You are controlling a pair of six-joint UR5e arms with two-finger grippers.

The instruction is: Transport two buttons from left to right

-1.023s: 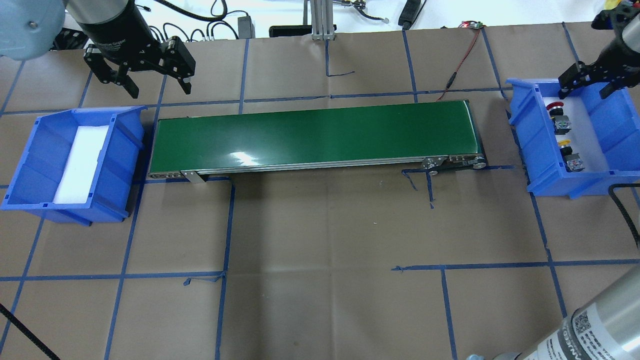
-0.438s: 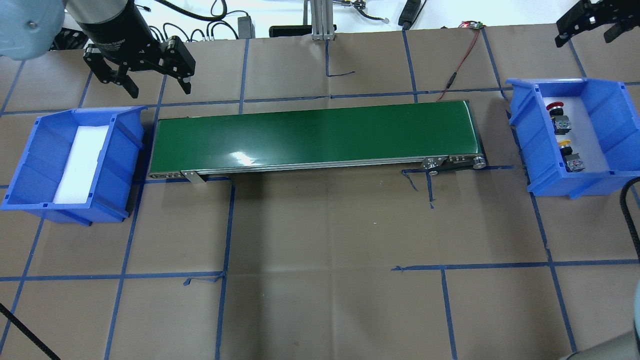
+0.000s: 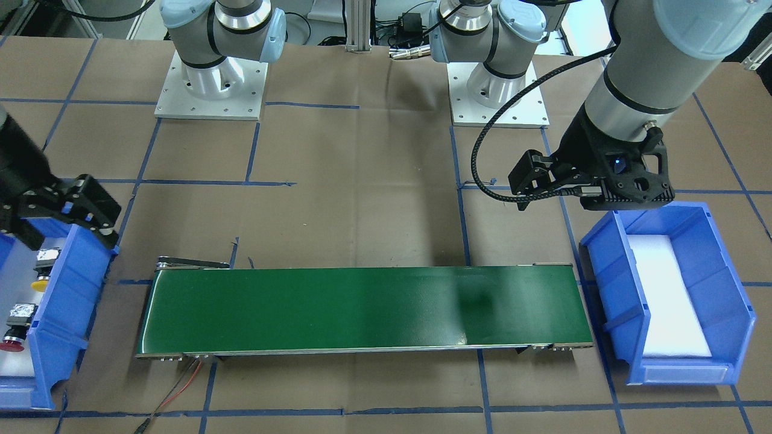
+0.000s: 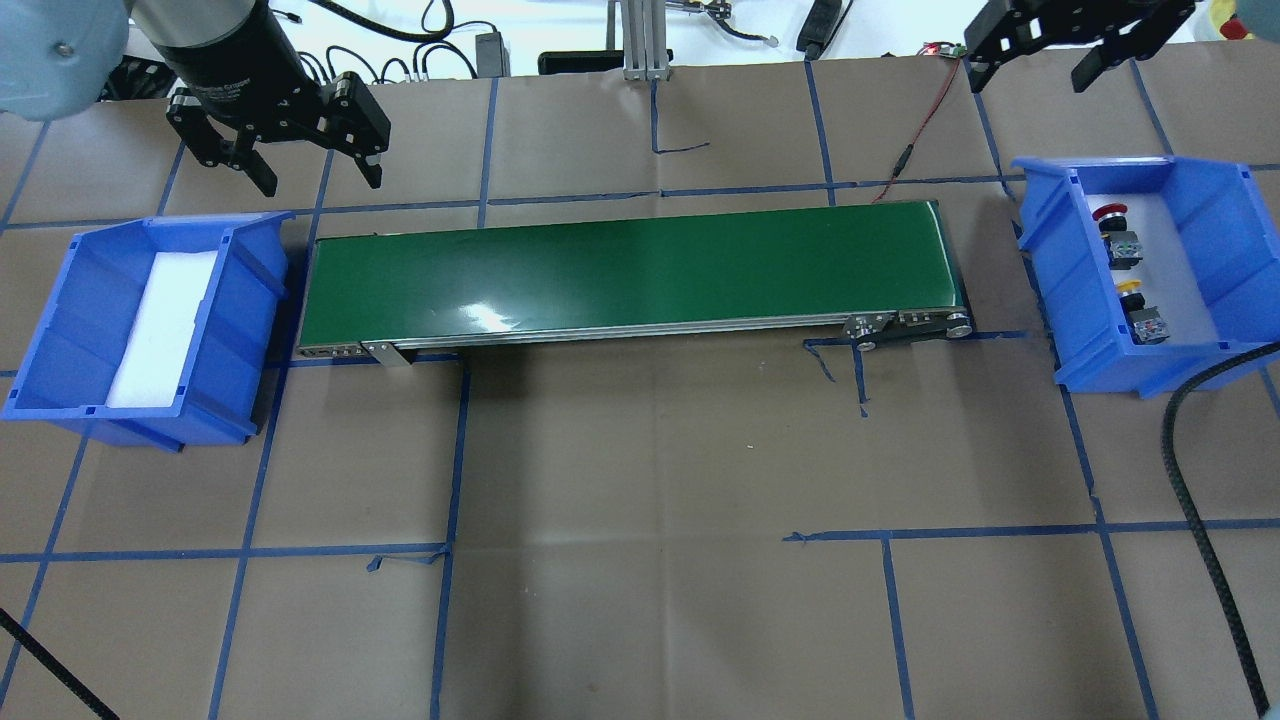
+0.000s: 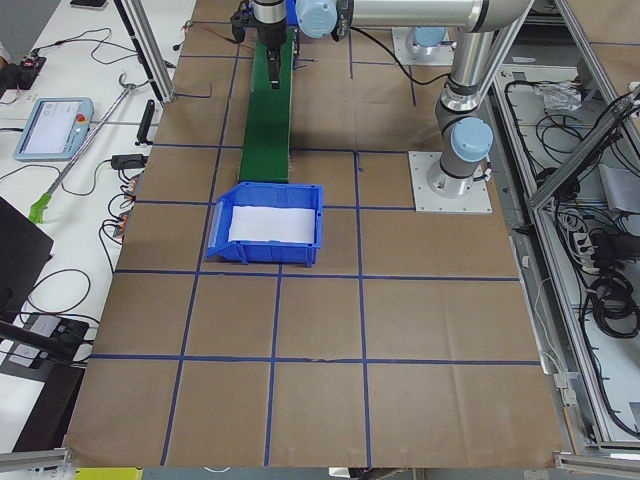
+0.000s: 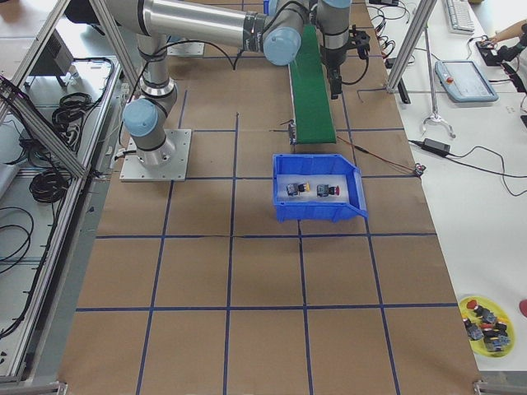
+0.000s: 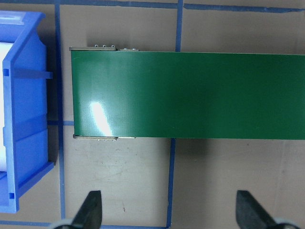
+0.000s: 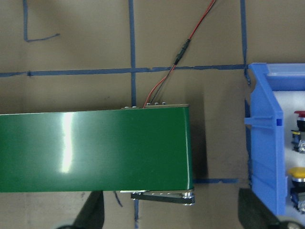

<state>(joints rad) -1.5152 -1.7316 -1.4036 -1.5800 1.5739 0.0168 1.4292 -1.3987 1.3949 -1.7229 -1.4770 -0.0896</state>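
The red button [image 4: 1112, 222] and the yellow button [image 4: 1140, 308] lie on white foam inside the right blue bin [image 4: 1058, 290]. They also show in the front view, yellow [image 3: 42, 272] and red [image 3: 14, 333], and at the right wrist view's right edge, red [image 8: 299, 116] and yellow [image 8: 296, 173]. My right gripper [image 4: 1036, 62] is open and empty, high above the table's far edge, left of and beyond that bin. My left gripper [image 4: 318, 172] is open and empty, beyond the left blue bin [image 4: 250, 300], which holds only white foam.
A green conveyor belt [image 4: 630, 270] runs between the two bins. A red-and-black wire [image 4: 915, 135] leads from its far right end. A black cable [image 4: 1200, 500] hangs at the near right. A yellow dish of spare buttons [image 6: 486, 322] lies off the table.
My right gripper has risen out of the right bin and moved away to the far side and leftward, still open. Both buttons stay in the bin. The left arm has not moved.
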